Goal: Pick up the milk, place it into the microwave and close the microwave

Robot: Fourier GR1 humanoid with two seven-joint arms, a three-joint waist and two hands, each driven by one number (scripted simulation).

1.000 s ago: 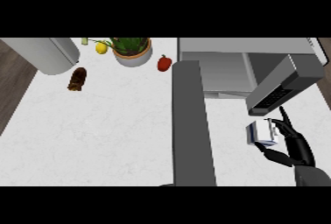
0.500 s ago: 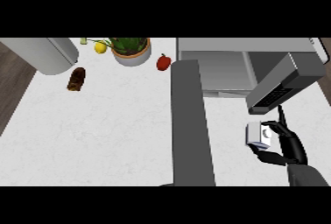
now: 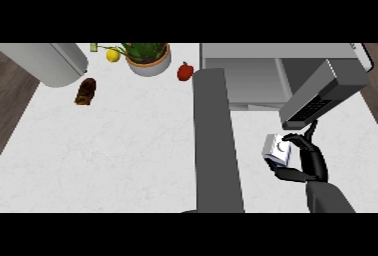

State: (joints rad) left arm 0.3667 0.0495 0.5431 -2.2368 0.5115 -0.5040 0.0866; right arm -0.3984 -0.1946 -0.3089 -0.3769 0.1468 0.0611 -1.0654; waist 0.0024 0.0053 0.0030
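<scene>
The milk (image 3: 276, 150), a small white and blue carton, is off the counter in my right hand (image 3: 308, 161), whose black fingers and thumb curl round it. It hangs just below the microwave's control panel at the right. The microwave (image 3: 251, 75) stands at the back right with its grey cavity showing. The open microwave door stands out towards me as a long grey bar through the middle of the view. My left hand does not show.
A potted plant (image 3: 148, 60), a lemon (image 3: 112, 55) and a red pepper (image 3: 184, 72) sit along the back edge. A brown object (image 3: 86, 91) lies at the left, beside a large grey rounded container (image 3: 48, 62). White counter (image 3: 118, 150) spreads left of the open microwave door.
My right hand has carried the milk a little to the left, closer under the control panel's lower corner. The open door and the control panel have not moved.
</scene>
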